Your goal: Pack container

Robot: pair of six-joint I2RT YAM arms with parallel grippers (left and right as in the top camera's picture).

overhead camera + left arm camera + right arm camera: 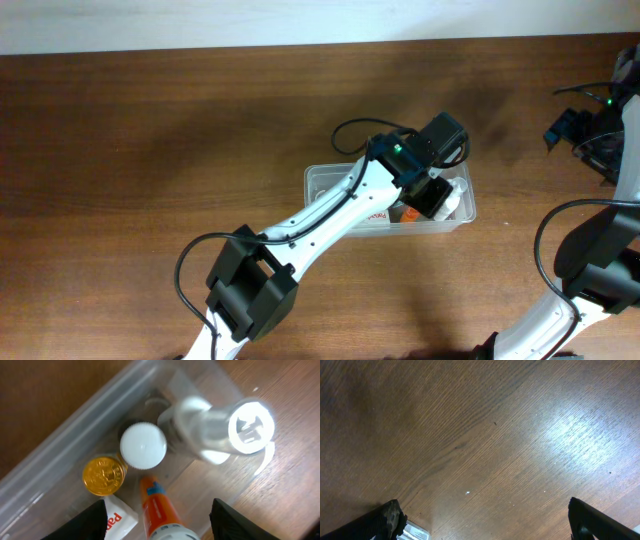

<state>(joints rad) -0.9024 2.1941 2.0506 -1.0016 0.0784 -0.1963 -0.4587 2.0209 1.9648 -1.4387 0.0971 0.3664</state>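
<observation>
We see the container (328, 180) sitting on the table (150, 130) a little right of its middle and well in from the far edge, its long sides running roughly parallel to that edge. The left arm (320, 215) reaches diagonally across it, and the left gripper (159, 527) hangs over the container's right half, pointing down into it. Its fingers (87, 524) stand apart at the bottom corners of the wrist view. An orange tube (159, 507) stands upright between them on the container's floor with a gap on either side, so we judge the jaws open and gripping nothing. Beyond the tube a round white cap (143, 445) faces up. Just beside it, toward the container's long wall, is a gold cap (102, 476). A white packet with red lettering (119, 519) lies next to the gold cap. A white bottle (220, 427) stands upright at the container's right end, blurred and glaring in the wrist view. The right gripper (485, 510) hovers over bare wood at the right side of the table, well apart from the container, its own fingers (387, 521) spread wide with nothing between them.
</observation>
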